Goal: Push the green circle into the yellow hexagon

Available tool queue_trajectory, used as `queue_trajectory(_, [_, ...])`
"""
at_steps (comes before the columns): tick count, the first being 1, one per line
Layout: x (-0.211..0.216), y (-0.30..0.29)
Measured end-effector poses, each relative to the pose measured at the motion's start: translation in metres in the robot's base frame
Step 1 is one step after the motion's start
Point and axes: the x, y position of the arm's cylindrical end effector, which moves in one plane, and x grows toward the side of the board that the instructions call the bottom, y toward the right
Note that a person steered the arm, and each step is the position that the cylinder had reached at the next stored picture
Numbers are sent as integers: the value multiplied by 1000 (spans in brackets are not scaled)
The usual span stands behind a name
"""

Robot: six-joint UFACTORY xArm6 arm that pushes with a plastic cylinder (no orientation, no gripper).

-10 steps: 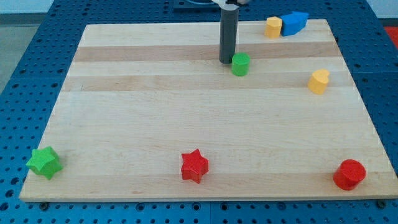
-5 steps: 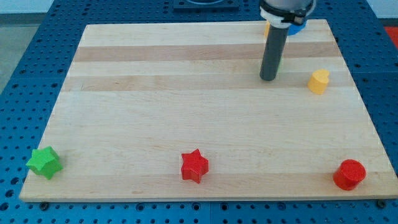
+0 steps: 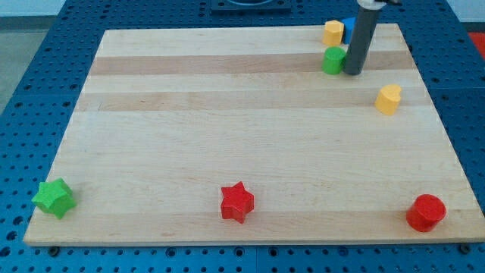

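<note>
The green circle (image 3: 333,60) stands near the view's top right of the wooden board (image 3: 227,136). The yellow hexagon (image 3: 333,32) stands just above it, with a small gap between them. My tip (image 3: 352,72) rests on the board right beside the green circle, on its right side, touching or nearly touching it. The dark rod rises from there and hides most of a blue block (image 3: 348,27) behind it.
A yellow heart-shaped block (image 3: 389,99) lies below and right of my tip. A red star (image 3: 237,202) sits at the bottom middle, a red circle (image 3: 425,212) at the bottom right, a green star (image 3: 54,198) at the bottom left.
The green circle has moved right and up, from the board's upper middle to just below the yellow hexagon. My tip went from its left side to its right side.
</note>
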Motion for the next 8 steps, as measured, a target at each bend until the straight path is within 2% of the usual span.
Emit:
queue_trajectory(1, [20,-23])
queue_trajectory(2, [10,-37])
queue_trajectory(5, [-52,-37])
queue_trajectory(6, [-61,-37])
queue_trajectory(7, [-17,-45])
queue_trajectory(8, [69,-45])
